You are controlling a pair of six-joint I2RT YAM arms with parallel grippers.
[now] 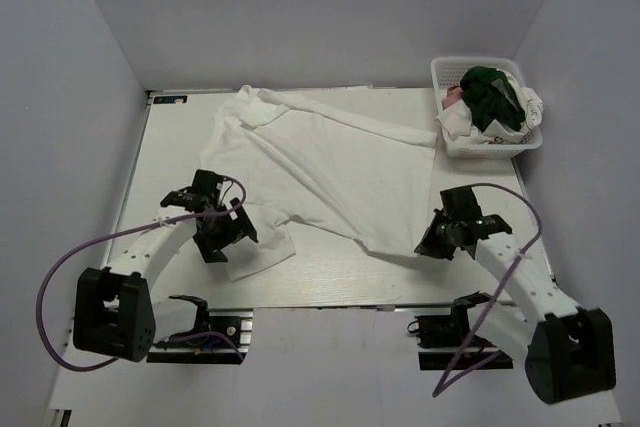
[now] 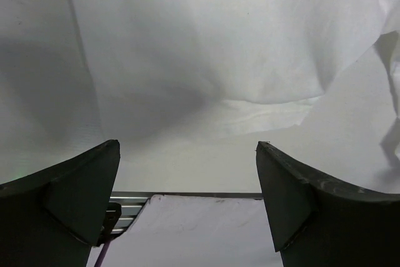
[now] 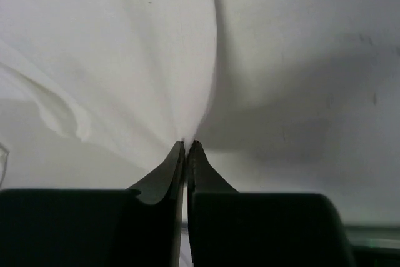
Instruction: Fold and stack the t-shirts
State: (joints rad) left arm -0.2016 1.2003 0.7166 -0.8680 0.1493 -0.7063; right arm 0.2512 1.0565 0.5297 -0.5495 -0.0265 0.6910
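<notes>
A plain white t-shirt (image 1: 330,162) lies spread and rumpled across the middle of the table. My left gripper (image 1: 228,232) hangs open over its near left sleeve; in the left wrist view the dark fingers (image 2: 300,198) stand wide apart with nothing between them, the cloth (image 2: 206,54) beyond. My right gripper (image 1: 428,243) is at the shirt's near right hem, shut on a pinch of the white cloth (image 3: 187,92), which rises as a ridge from the fingertips (image 3: 177,161). More shirts, dark green (image 1: 492,97), pink (image 1: 453,96) and white, are heaped in the basket.
The white lattice basket (image 1: 443,69) stands at the far right corner of the table. Grey walls close in the left, far and right sides. The table's metal front rail (image 2: 187,196) runs close below the left gripper. Purple cables loop off both arms.
</notes>
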